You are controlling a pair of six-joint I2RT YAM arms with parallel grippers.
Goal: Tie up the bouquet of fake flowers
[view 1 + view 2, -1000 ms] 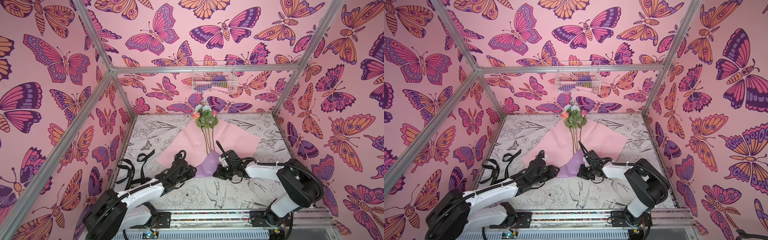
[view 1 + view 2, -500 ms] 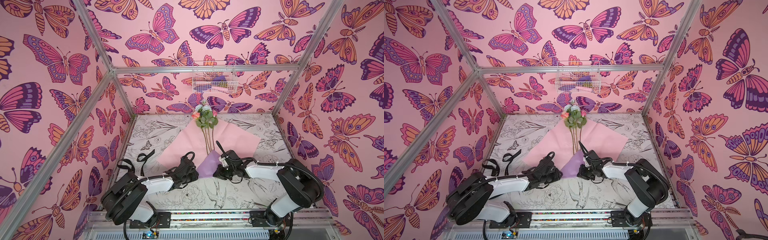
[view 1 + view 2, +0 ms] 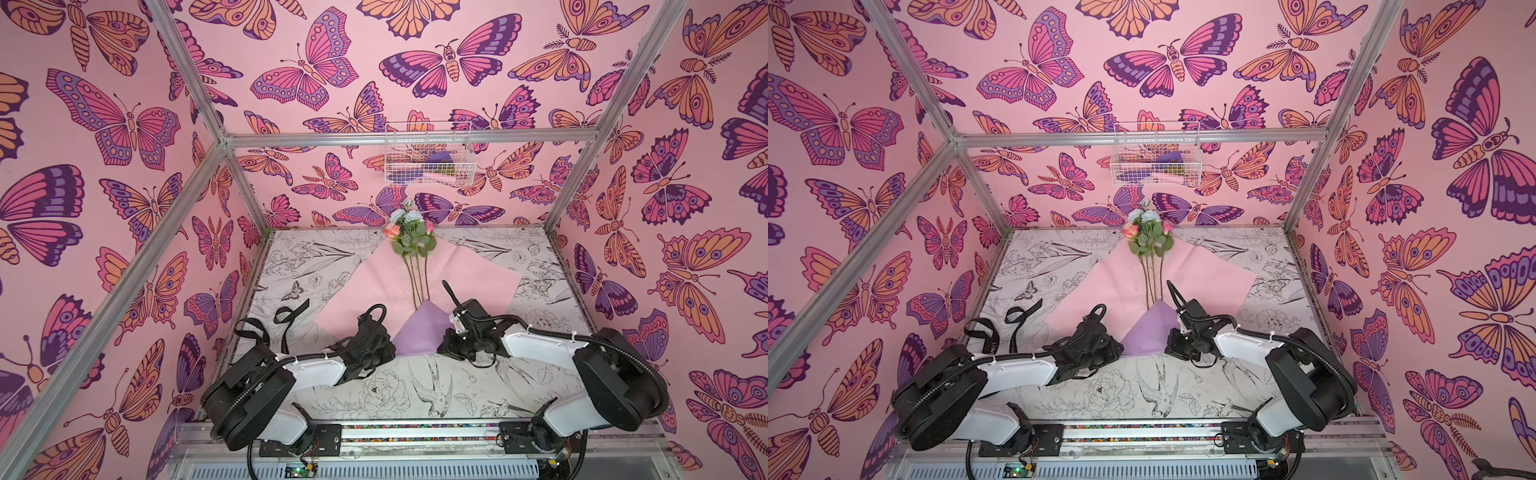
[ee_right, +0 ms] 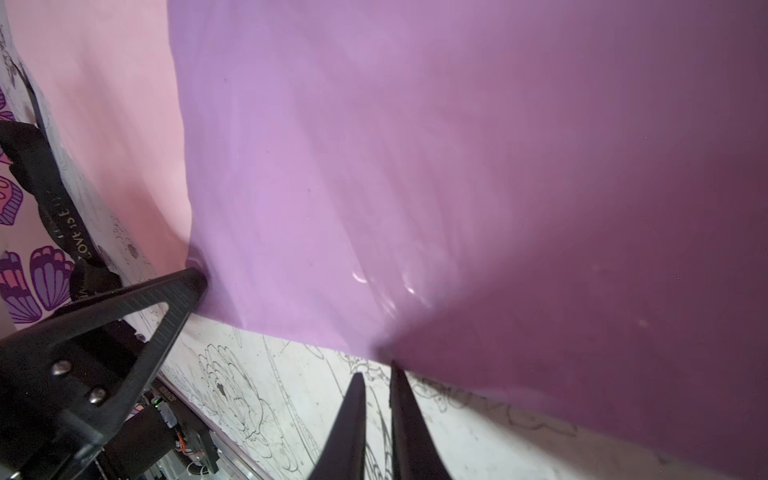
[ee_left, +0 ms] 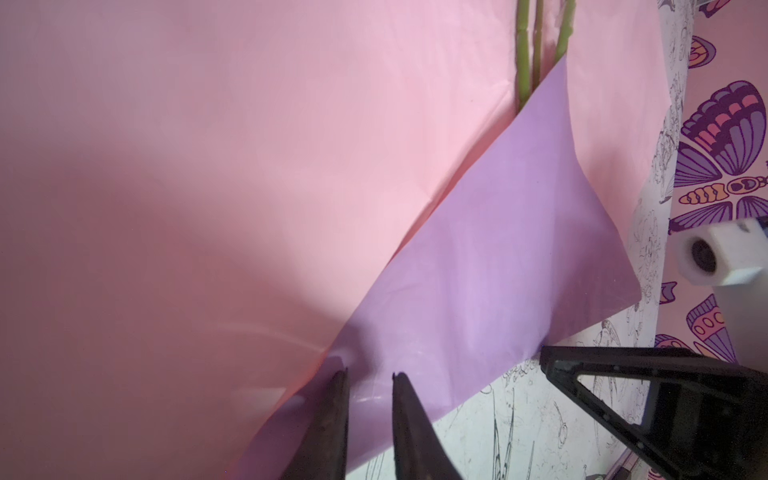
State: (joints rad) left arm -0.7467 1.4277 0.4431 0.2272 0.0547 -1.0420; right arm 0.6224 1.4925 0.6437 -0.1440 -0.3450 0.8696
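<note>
The bouquet of fake flowers (image 3: 409, 232) (image 3: 1148, 232) lies with its blooms at the back and its green stems (image 5: 536, 41) on pink wrapping paper (image 3: 365, 291). The paper's near corner is folded over the stem ends as a lilac flap (image 3: 419, 332) (image 5: 498, 249) (image 4: 374, 166). My left gripper (image 3: 388, 353) (image 5: 368, 374) sits at the flap's left corner, its jaws a narrow gap apart over the lilac paper. At the right corner, my right gripper (image 3: 442, 349) (image 4: 376, 370) is slightly open at the flap's edge. That side of the flap lies on the table.
A long black ribbon (image 3: 286, 320) (image 4: 62, 216) with pale lettering lies looped at the front left, beside the left arm. A white wire basket (image 3: 428, 160) hangs on the back wall. The tabletop (image 3: 415, 395) is printed with line drawings. Butterfly-patterned walls close in three sides.
My left arm has drawn its elbow back and its gripper has come down onto the lilac flap's corner, jaws narrowing. The right arm has shifted slightly right; the bouquet has not moved.
</note>
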